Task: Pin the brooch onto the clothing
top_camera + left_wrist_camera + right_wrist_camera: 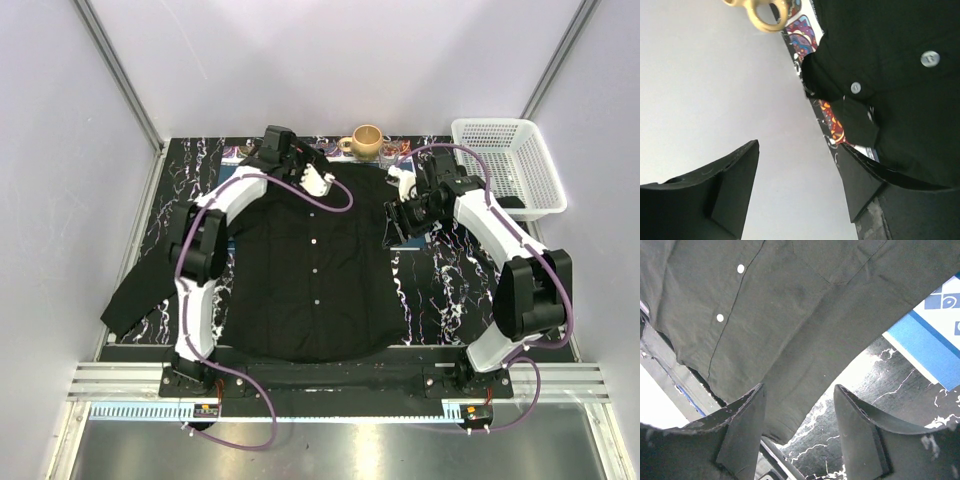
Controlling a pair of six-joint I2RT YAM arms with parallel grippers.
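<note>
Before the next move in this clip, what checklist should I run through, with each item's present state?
1. Clothing spread front-up on the table: ok.
2. Left pincer open, nothing between its fingers: ok.
3. Right pincer open, at the clothing's edge, gripping nothing: ok.
4. Brooch fastened to the fabric: cannot tell; no view shows it clearly.
5. Mug upright beyond the collar, apart from both arms: ok.
</note>
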